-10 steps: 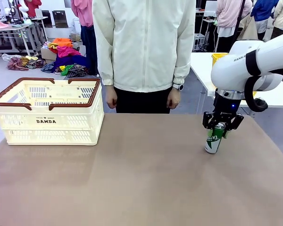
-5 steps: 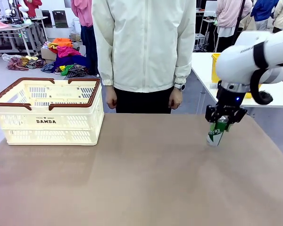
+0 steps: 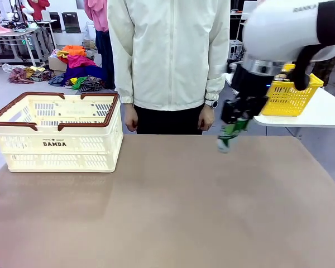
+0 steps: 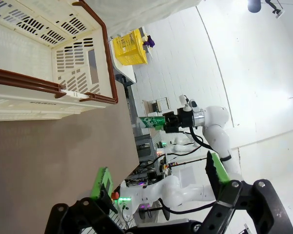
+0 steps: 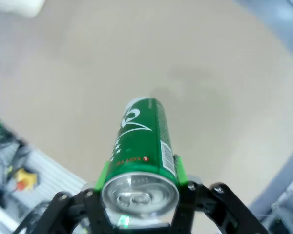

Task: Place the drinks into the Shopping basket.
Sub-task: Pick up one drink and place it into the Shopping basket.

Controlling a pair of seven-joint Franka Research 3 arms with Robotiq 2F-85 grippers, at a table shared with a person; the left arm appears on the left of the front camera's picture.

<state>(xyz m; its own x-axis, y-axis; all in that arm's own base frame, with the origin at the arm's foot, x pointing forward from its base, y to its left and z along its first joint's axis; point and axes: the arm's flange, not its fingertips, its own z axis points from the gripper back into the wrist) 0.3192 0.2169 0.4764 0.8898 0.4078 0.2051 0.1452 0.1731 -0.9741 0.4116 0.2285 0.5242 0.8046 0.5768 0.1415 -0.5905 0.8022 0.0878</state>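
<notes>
Brown tabletop (image 3: 156,212) separates the Shopping basket (image 3: 72,151) at nine o'clock from the right gripper (image 3: 233,124), clamped near the top of a tilted green can (image 3: 226,140) that might slip mid-carry.

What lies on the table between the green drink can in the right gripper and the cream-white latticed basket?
Nothing: the front view shows bare brown tabletop between green can and cream-white basket.

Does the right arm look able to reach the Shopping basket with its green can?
Probably yes: the right gripper holds the green can off the bare table, and the Shopping basket stands open.
</notes>
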